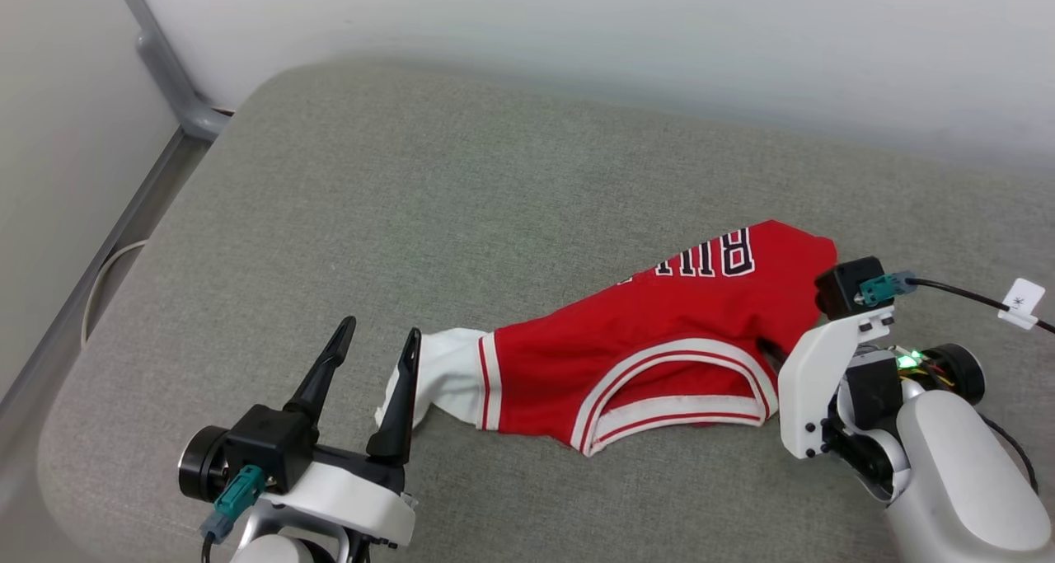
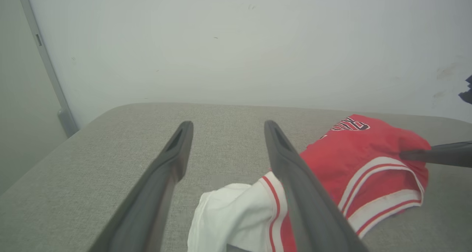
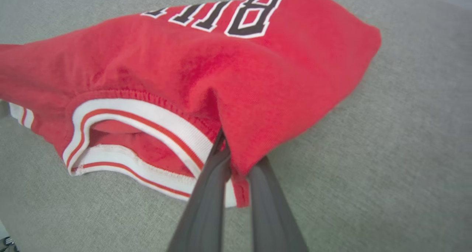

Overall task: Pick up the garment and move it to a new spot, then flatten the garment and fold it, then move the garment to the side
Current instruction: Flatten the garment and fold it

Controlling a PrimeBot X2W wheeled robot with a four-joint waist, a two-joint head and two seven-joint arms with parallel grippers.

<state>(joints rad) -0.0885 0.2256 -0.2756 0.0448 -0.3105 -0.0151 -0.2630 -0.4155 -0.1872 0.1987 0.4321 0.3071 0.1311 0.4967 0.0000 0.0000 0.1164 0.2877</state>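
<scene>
The garment (image 1: 659, 349) is a red jersey with black white-outlined lettering and striped trim, lying crumpled on the grey cushion (image 1: 461, 200). Its white sleeve (image 1: 445, 373) points toward my left gripper (image 1: 379, 330), which is open, its right finger well above the sleeve. In the left wrist view the sleeve (image 2: 228, 211) lies low between the spread fingers (image 2: 166, 171) of the left gripper (image 2: 227, 124). My right gripper (image 3: 236, 152) is shut on a fold of the garment (image 3: 191, 71) beside the striped opening (image 3: 147, 115), lifting that edge slightly. The fingertips are buried in the cloth.
The cushion runs to a pale wall (image 1: 577, 44) at the back. A grey metal frame (image 1: 165, 68) and a gap with a cable (image 1: 107, 274) run along the cushion's left edge. Bare cushion stretches behind and left of the garment.
</scene>
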